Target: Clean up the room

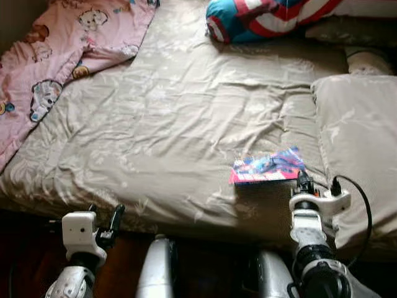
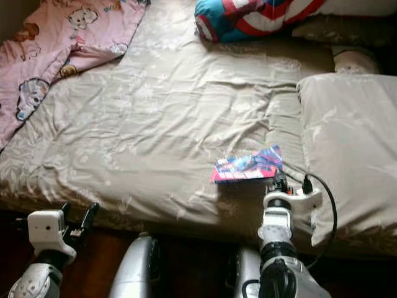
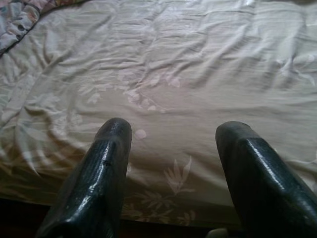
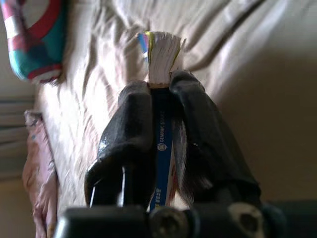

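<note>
The right gripper pinches the thin book by its right edge. The book sticks out to the left of it, over the bed. The left gripper is spread wide and holds nothing, far off to the side.

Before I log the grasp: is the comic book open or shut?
Shut: the right gripper clamps the comic book, its pages pressed together.

Colourful comic book held above bed
</note>
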Controlling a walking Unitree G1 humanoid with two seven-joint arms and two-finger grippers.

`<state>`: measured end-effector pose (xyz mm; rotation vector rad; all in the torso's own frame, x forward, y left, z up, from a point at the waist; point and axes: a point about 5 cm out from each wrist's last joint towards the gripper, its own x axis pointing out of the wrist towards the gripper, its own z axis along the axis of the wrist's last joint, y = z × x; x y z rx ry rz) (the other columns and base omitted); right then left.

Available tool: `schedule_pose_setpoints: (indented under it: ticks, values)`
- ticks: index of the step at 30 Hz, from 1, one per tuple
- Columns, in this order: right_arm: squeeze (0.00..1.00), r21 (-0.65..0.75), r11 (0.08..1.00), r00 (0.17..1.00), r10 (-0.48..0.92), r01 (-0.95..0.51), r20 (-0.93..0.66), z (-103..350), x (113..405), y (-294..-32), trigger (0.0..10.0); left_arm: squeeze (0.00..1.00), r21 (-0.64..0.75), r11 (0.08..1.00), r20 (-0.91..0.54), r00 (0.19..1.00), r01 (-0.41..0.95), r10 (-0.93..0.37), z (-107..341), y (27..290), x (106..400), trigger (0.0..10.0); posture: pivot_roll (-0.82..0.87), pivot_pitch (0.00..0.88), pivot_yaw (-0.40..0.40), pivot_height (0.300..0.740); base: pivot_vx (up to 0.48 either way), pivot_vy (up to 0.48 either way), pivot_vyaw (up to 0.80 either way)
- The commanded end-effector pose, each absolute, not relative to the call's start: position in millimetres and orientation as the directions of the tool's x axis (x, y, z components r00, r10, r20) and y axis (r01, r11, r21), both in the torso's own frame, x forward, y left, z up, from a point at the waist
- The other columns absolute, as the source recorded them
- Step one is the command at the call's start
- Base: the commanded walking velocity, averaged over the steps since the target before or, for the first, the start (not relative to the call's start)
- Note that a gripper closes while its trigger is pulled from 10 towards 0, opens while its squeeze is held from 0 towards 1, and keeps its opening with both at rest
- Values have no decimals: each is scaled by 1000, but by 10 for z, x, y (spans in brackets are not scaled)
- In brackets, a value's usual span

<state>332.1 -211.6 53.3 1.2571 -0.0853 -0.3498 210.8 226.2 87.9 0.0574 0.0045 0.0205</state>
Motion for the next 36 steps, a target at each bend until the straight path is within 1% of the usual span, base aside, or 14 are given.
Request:
schedule_pose_setpoints:
  ticks: [1,2,5,6,9,13,26,32,33,35,36]
  values:
    - [0,943,240,935,-325,230,-145,537,3334,-2141,10000,0,59,998,-32,999,-21,23,860,2295,2045,10000,270,331,73,640,0,0,0]
    - [0,941,230,928,-335,250,-165,510,3318,-2166,10000,0,61,998,-36,999,-17,19,867,2294,2039,10000,270,331,73,640,0,0,0]
    - [0,926,239,917,-344,293,-202,432,3256,-2208,10000,0,63,998,-45,999,-5,8,881,2278,2011,10000,287,353,84,640,0,0,0]
    - [0,917,229,907,-350,326,-234,376,3216,-2224,10000,0,65,998,-51,999,1,2,886,2272,1995,10000,291,359,86,640,0,0,0]
    - [0,908,213,891,-365,361,-269,313,3163,-2247,10000,0,67,998,-57,998,4,-1,885,2272,1965,10000,293,368,90,640,0,0,0]
    - [0,888,170,853,-402,428,-335,186,3045,-2289,10000,0,70,997,-77,997,8,-3,878,2286,1908,10000,297,390,95,640,0,0,0]
    - [0,845,166,813,-416,509,-408,54,2916,-2328,10000,0,68,998,-98,995,12,-6,872,2270,1870,10000,295,409,94,640,0,0,0]
    - [0,830,190,810,-410,525,-419,36,2895,-2347,10000,0,66,998,-103,995,15,-8,859,2246,1883,10000,292,409,92,640,0,0,0]
    - [490,829,191,811,-409,525,-419,36,2895,-2347,10000,0,65,998,-104,995,16,-9,858,2243,1885,10000,292,407,93,640,0,0,0]
    - [490,829,193,811,-408,525,-419,36,2896,-2346,10000,0,65,998,-104,995,16,-10,857,2242,1886,10000,292,407,93,640,0,0,0]
    - [753,827,205,815,-406,523,-415,44,2903,-2348,10000,0,64,998,-105,994,17,-10,857,2239,1891,10000,290,407,93,640,0,0,0]
